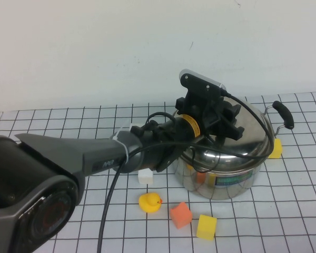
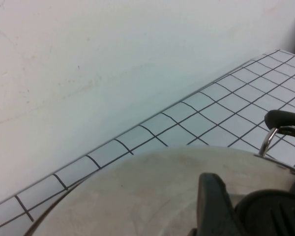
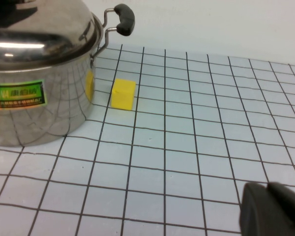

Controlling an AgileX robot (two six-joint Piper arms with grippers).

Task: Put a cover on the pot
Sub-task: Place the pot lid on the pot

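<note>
Pot (image 1: 226,176) stands right of centre on the gridded table (image 1: 68,118), steel and shiny, with a green label on its near side. One black handle (image 1: 283,114) on a wire bracket sticks out at its far right. A domed steel lid (image 1: 253,138) sits on the pot; its rim meets the pot's rim in the right wrist view, and whether it is fully seated I cannot tell.

Left gripper (image 1: 224,124) is on top of the lid, at its middle, with the left arm reaching in from the near left. In the left wrist view a black finger (image 2: 214,204) stands beside the round black knob (image 2: 275,214) on the lid's crown. The fingers appear set about the knob, partway apart; a firm grip cannot be confirmed.

Just right of the pot, beside its wall, lies a yellow cube (image 3: 123,94). Near the pot's front are an orange cube (image 1: 180,215), a second yellow cube (image 1: 206,227) and a yellow duck (image 1: 149,202); a white cube (image 1: 146,176) lies left of the pot, under the arm.

Right gripper (image 3: 273,211) shows only as a dark tip, low over the table well right of the pot; its fingers are together.
</note>
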